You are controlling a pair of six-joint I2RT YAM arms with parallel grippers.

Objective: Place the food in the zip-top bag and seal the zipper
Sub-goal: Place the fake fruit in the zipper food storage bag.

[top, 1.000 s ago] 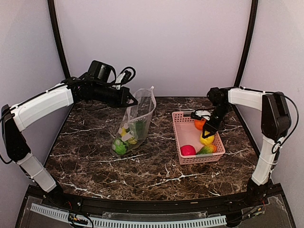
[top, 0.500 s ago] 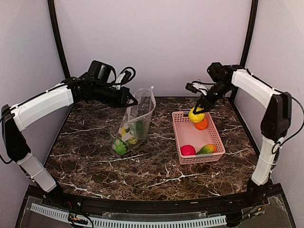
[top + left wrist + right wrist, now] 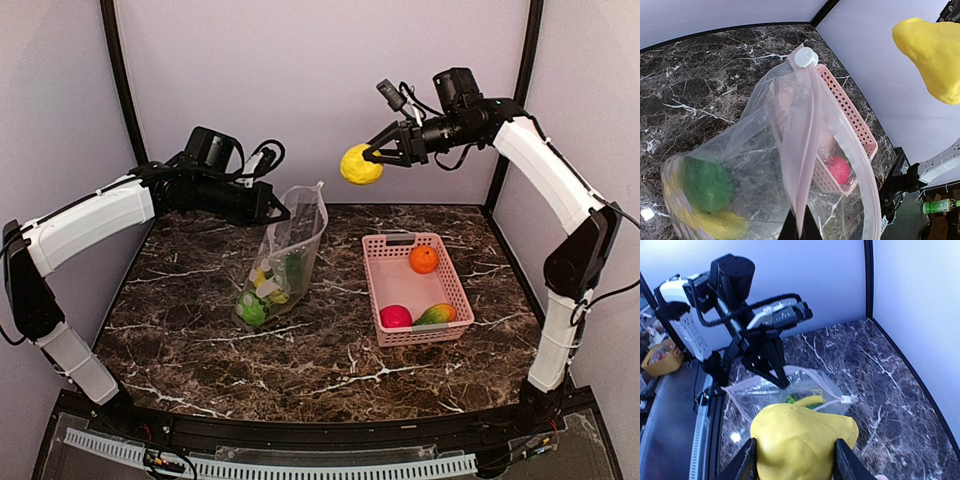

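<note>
Top external view: we are looking at a dark marble table (image 3: 200,340) with white veins, closed in by pale lilac walls (image 3: 320,80) and two black posts (image 3: 112,60) curving up at the far corners. A pink basket (image 3: 372,270) is sitting right of centre, holding an orange (image 3: 423,259) at its far end and a red-pink fruit (image 3: 396,317) beside a mango (image 3: 436,314) at its near end.

Left of the basket, the clear bag (image 3: 290,255) is hanging with its bottom resting on the table. A green piece (image 3: 252,310) and a yellow piece (image 3: 262,275) are lying low inside it. The left arm (image 3: 90,220) is reaching in from the left, bent at the elbow, forearm running level towards the centre. The left gripper (image 3: 283,213) is pinching the bag's upper edge with its jaws fully closed on the plastic. From the left wrist we are seeing the zipper (image 3: 802,150) running away from the fingertips, its two sides parted and the mouth gaping.

The right arm (image 3: 550,190) is stretching high and across to the left, well above the table's far edge. The right gripper (image 3: 372,155) is pointing left with its jaws partly spread and clamped on the lemon (image 3: 361,165), which is hanging in the air up between bag and basket.
</note>
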